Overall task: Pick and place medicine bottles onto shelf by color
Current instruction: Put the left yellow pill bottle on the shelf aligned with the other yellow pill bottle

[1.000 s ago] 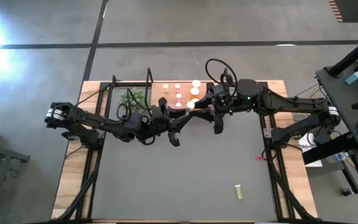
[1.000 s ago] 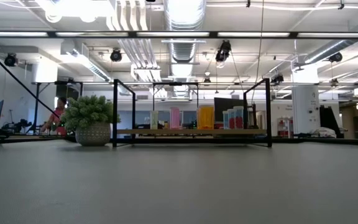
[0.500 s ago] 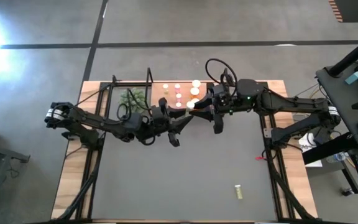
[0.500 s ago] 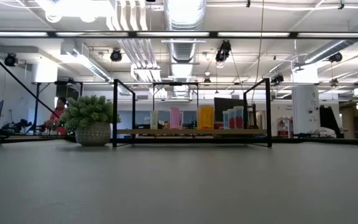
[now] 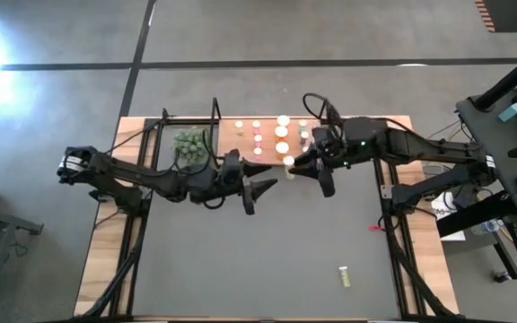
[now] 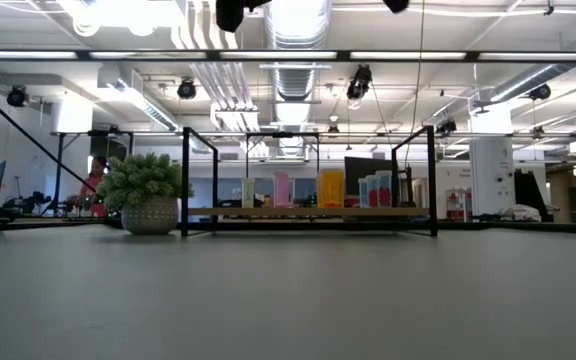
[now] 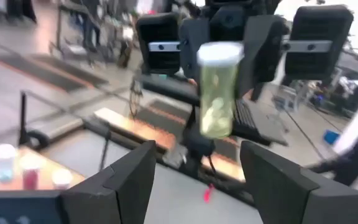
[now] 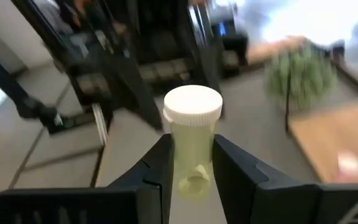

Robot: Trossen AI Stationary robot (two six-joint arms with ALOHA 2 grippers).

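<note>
A yellow-green medicine bottle [image 8: 191, 155] with a white cap [image 5: 288, 161] is held in the air just in front of the shelf [image 5: 240, 144], with my right gripper [image 5: 296, 164] shut on it. My left gripper [image 5: 267, 178] faces it from the left, open. Its fingers [image 7: 126, 177] stand wide apart, short of the bottle [image 7: 216, 93], touching nothing. Several bottles stand upright on the wooden shelf board [image 6: 308, 212]. One more yellow-green bottle [image 5: 343, 275] lies on its side on the dark mat at the near right. My right gripper pinches the bottle's body [image 8: 191, 163], below the cap, between its two fingers [image 8: 160, 171]. The fingers come about level from the table's right side. The bottle stands upright, cap up, lifted clear of table and shelf.
A small green plant in a pot [image 5: 191, 142] stands beside the shelf's left end [image 6: 148, 195]. Black frame uprights [image 6: 183, 180] rise at both short ends of the shelf. The dark grey mat [image 5: 240, 260] covers the near half of the table.
My left gripper has opened and let go of the yellow-green bottle, which stays in my right gripper. Both grippers have tipped toward level and sunk a little, and the bottle has shifted slightly toward the table's right and near side.
</note>
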